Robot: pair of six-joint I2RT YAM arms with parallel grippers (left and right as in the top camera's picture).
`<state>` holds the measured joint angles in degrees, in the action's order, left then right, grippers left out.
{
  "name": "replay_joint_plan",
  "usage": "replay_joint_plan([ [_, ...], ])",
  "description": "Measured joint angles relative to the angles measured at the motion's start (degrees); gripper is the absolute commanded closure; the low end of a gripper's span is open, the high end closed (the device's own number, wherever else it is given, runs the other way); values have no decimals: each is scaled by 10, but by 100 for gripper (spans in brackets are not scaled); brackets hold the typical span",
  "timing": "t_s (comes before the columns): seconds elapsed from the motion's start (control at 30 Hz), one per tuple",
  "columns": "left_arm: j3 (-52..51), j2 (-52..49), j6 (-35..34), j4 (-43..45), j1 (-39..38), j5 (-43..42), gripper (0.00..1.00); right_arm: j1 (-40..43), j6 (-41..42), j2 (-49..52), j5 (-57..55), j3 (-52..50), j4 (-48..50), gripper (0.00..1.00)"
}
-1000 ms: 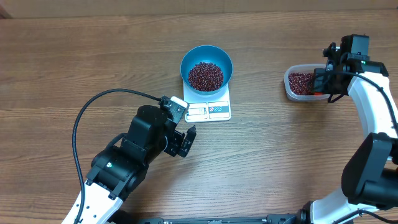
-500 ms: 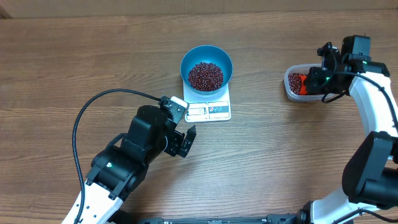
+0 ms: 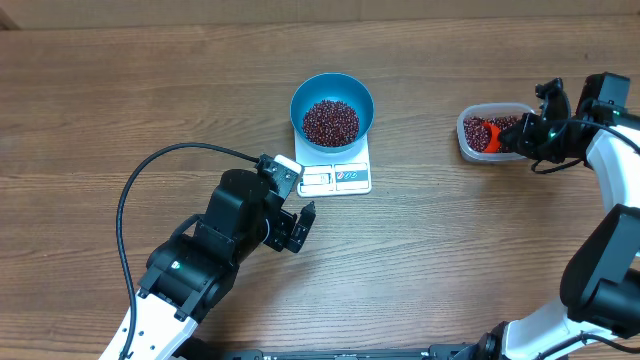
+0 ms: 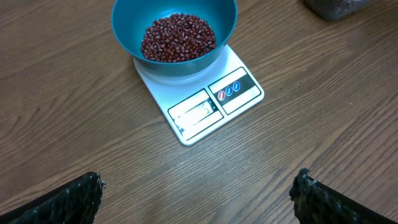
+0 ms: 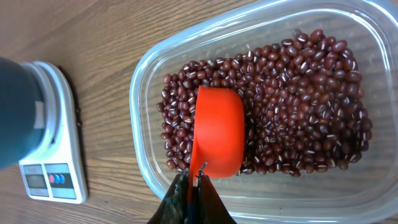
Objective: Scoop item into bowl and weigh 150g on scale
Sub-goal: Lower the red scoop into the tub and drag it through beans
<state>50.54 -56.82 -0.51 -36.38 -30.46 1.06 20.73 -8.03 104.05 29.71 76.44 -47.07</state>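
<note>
Beans lie in two places here: a loose layer in the clear tub at the right of the table, and a mound in the blue bowl, which sits on the white scale so that whatever is tipped in registers as weight. The bowl covers the rear of the platform and leaves the display and the buttons along the front edge uncovered, presumably so the reading can be checked between scoops; the digits are too faint to read in any view. The right gripper is pinched tight on the handle end of the red scoop, fingers meeting around it, and the scoop's cup rests down among the beans in the tub, toward the side nearer the scale. In the wrist view the cup shows as a smooth rounded red shape, so whether it carries a load cannot be told. Holding it by the handle end keeps the fingers out of the beans and lets the wrist roll the cup to dig or pour. The left gripper hangs over bare wood just in front of the scale, jaws spread wide and holding nothing; its camera looks straight at bowl and display, which reads as a watching post rather than a working one. My judgement: the job is partway through, another scoop being gathered, with the final weight unconfirmed
</note>
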Motion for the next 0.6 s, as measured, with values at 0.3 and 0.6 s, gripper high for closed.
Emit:
replay_joint_plan([
  [0.3,0,0,0,0,0,0,0,13,32,34,49,0,8,96],
  [0.6,0,0,0,0,0,0,0,14,58,56,104,0,30,96],
])
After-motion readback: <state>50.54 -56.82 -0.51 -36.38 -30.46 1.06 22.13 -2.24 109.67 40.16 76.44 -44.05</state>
